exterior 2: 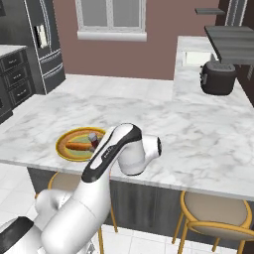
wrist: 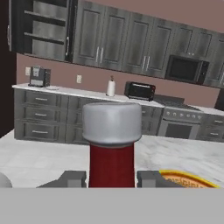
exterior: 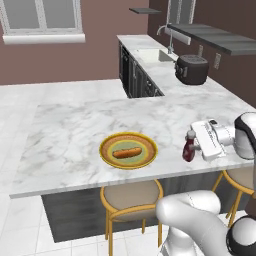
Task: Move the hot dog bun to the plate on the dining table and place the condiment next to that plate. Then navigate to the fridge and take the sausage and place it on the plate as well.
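Note:
The condiment (exterior: 189, 148), a red ketchup bottle with a white cap, stands upright in my gripper (exterior: 196, 146), which is shut on it from the right. It is low over the dining table (exterior: 70, 130), a short way right of the yellow-olive plate (exterior: 111, 144). Whether its base touches the marble I cannot tell. The hot dog bun (exterior: 127, 152) lies in the middle of the plate. In the hand view the condiment (wrist: 111, 148) rises between my fingertips (wrist: 72, 178), with the plate's rim (wrist: 188, 179) at the lower right. From the right base, my arm partly hides the condiment (exterior 2: 93, 140) beside the bun (exterior 2: 77, 146).
The fridge (exterior 2: 44, 44) stands at the far left beyond the table. A dark toaster (exterior: 191, 69) and a sink (exterior: 155, 55) are on the back counter. Stools (exterior: 131, 197) sit under the table's near edge. Bare marble lies left of and behind the plate.

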Controlling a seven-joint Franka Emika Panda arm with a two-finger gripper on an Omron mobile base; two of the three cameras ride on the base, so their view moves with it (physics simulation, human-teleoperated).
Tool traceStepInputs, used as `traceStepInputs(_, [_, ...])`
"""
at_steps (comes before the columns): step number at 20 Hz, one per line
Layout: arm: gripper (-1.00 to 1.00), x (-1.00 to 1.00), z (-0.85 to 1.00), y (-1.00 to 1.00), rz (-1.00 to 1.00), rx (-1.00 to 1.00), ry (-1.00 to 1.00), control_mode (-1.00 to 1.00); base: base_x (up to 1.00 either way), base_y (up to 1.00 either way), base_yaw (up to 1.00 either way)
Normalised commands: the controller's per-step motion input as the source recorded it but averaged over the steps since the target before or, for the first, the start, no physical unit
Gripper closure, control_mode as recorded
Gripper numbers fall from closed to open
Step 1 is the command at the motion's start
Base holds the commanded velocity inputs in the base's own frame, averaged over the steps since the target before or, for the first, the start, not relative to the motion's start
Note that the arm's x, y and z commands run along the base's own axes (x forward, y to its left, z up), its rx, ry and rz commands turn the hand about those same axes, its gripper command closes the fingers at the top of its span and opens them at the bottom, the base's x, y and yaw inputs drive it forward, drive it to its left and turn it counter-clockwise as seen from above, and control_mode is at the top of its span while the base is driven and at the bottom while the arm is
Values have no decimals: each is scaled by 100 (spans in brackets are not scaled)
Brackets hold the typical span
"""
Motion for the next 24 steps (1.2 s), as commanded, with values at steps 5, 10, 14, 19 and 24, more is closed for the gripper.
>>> traceStepInputs(5, [100,38,-19,-7,0,0,0,-100,0,0,0])
traceStepInputs(10, [100,43,-15,-8,0,3,0,-100,0,0,0])
traceStepInputs(14, [100,44,-14,-7,0,6,0,-100,0,0,0])
traceStepInputs(19, [100,38,-20,-2,1,7,0,-100,0,0,0])
traceStepInputs(24, [100,27,-26,-2,1,1,0,-100,0,0,0])
